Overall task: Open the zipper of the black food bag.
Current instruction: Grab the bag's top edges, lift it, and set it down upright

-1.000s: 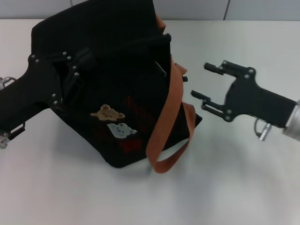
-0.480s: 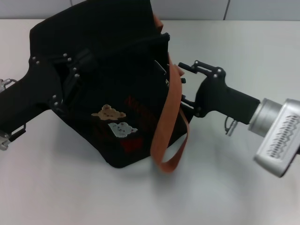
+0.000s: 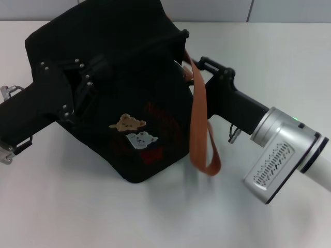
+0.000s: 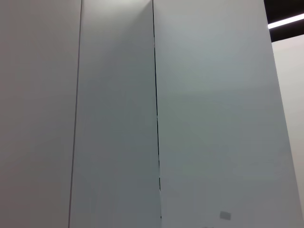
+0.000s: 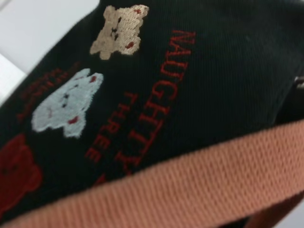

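Observation:
The black food bag (image 3: 129,41) stands tilted on the white table, its tan and white bear patches (image 3: 132,129) facing me. One orange-brown strap (image 3: 199,119) hangs down its right side. My left gripper (image 3: 85,77) is shut on the bag's left face. My right gripper (image 3: 199,77) presses into the bag's right end, just behind the strap. The zipper and its pull are hidden in the dark fabric. The right wrist view is filled by the bag's side (image 5: 228,61), the patches (image 5: 118,28) and the strap (image 5: 190,185).
White table (image 3: 103,217) lies open in front of the bag and to its right. A pale wall panel (image 3: 289,10) runs along the far edge. The left wrist view holds only grey wall panels (image 4: 213,118).
My right gripper has travelled left from open table into the bag's right end. The bag has tipped and shifted, and its strap has swung to hang straighter. The left gripper has barely moved.

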Robot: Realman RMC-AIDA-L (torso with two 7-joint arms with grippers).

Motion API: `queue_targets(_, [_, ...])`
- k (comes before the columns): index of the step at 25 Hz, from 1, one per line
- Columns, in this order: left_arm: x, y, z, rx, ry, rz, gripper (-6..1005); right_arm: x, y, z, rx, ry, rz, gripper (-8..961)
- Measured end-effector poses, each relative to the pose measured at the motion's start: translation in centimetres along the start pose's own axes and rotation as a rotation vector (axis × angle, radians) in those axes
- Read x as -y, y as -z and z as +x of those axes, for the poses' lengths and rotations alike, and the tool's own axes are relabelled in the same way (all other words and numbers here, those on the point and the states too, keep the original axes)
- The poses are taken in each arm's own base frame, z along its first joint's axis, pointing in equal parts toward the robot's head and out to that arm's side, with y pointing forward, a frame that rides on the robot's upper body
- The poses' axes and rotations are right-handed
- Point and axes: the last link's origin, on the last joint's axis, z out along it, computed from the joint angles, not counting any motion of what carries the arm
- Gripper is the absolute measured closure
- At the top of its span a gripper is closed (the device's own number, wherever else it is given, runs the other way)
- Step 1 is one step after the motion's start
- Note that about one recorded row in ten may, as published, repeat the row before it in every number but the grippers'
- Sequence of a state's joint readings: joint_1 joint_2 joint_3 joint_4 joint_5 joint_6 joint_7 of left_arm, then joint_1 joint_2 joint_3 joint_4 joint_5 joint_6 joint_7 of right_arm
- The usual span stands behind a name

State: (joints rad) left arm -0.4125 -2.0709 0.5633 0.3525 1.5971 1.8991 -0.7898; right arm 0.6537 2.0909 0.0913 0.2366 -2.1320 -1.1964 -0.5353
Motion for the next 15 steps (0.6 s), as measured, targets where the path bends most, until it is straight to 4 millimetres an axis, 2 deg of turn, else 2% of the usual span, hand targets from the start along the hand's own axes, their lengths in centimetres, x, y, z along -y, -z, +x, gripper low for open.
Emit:
queue_targets(6, [0.0,0.1,0.0,0.001,0.001,0.002,977,-0.3,1.5,-0.3,-0.018,0.054,0.105,346])
queue_targets(15, [-0.1,0.1,0.0,0.002,0.002,0.001,977,-1.2,2.8,0.4,-0.068,0.129,0.086,347])
